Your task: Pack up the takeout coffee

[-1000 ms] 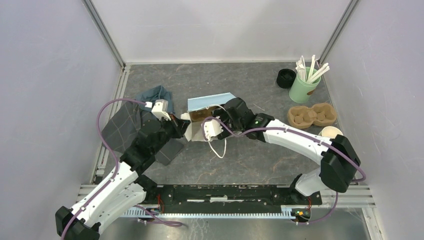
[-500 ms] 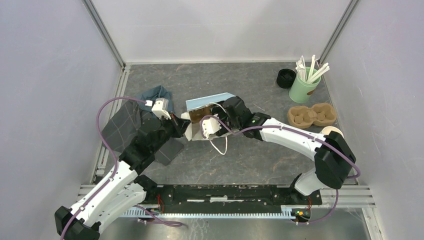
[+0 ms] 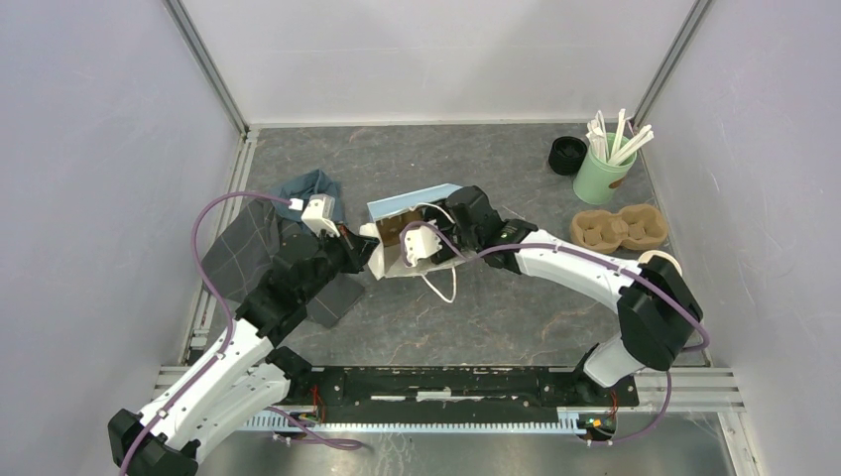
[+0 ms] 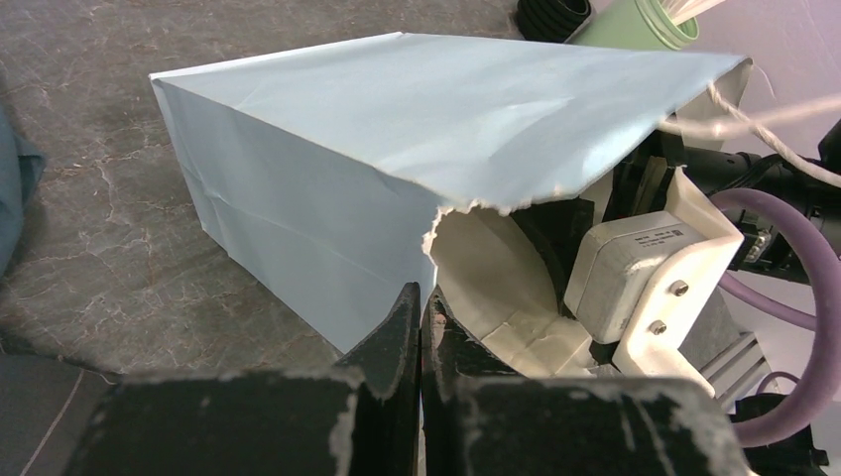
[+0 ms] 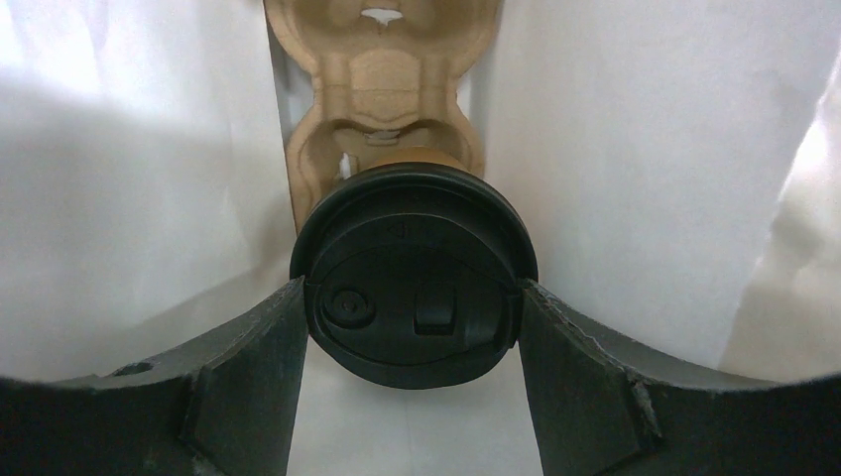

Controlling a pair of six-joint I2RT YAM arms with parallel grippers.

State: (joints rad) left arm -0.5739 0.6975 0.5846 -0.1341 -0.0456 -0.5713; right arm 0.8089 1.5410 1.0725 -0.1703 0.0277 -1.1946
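Pale-blue paper bag [image 3: 415, 201] stands tilted with its mouth facing up. All positions below are given relative to this bag.

1. Left gripper [image 4: 420, 327]: jaws clenched flat together on the torn rim at the near lower corner of the mouth, pinning that edge.
2. Right gripper [image 5: 412, 302]: reached in through the mouth, jaws grasping the takeout coffee [image 5: 412, 263] by its black lid [image 5: 417, 228], one finger on each side. (The brown cup body is almost wholly hidden behind the lid.)
3. Takeout coffee: inside the bag, between the white inner walls and in front of a pulp cup carrier [image 5: 382, 89] that lies deeper in, toward the closed end. Whether the cup touches the carrier cannot be told.

Change over the last second (top view): the right wrist has advanced further into the mouth. The blue upper panel, slightly slanted before, now shows a little narrower and more slanted, so the bag has shifted slightly. The left gripper has not shifted.

Meaning for the task: insertion appears well advanced, since the cup is past the mouth, but it does not yet look seated in a carrier pocket. The next move likely calls for lowering the cup base into the nearest pocket before releasing. Further pushing could slide or tear the bag at the pinched rim.
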